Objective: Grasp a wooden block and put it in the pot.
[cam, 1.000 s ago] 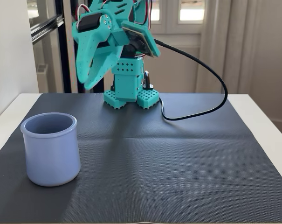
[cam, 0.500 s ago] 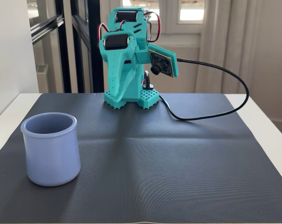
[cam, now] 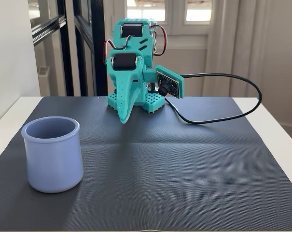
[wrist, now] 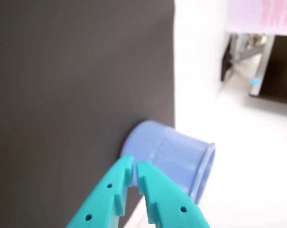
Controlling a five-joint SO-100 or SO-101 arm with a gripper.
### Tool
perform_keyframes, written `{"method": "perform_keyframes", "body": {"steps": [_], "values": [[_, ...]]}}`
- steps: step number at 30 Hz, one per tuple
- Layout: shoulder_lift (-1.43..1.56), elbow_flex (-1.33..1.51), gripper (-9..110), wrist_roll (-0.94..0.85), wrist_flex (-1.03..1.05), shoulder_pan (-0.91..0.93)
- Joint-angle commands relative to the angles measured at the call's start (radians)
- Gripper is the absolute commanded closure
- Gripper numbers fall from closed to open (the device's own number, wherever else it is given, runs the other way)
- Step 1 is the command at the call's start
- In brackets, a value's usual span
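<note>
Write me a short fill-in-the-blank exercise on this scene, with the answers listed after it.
1. The pot stands upright on the dark ____.
2. In the fixed view, the pot sits near the mat's front ____ corner.
3. The gripper has its fingers nearly together and holds ____.
4. The arm is coloured ____.

Answers: mat; left; nothing; teal

Your gripper [wrist: 134, 167] pokes in from the bottom edge, teal fingers nearly together with only a thin gap and nothing between them. Just past the tips you see the pot [wrist: 174, 154], appearing sideways on the dark mat [wrist: 77, 85], near its edge.
</note>
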Motion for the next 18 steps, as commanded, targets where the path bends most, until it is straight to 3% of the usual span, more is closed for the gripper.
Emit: {"method": "perform_keyframes", "body": {"steps": [1, 18], "values": [[0.037, -0.002, 101, -0.057, 0.038, -0.009], [0.215, -0.006, 101, -0.155, 0.273, -0.026]]}}
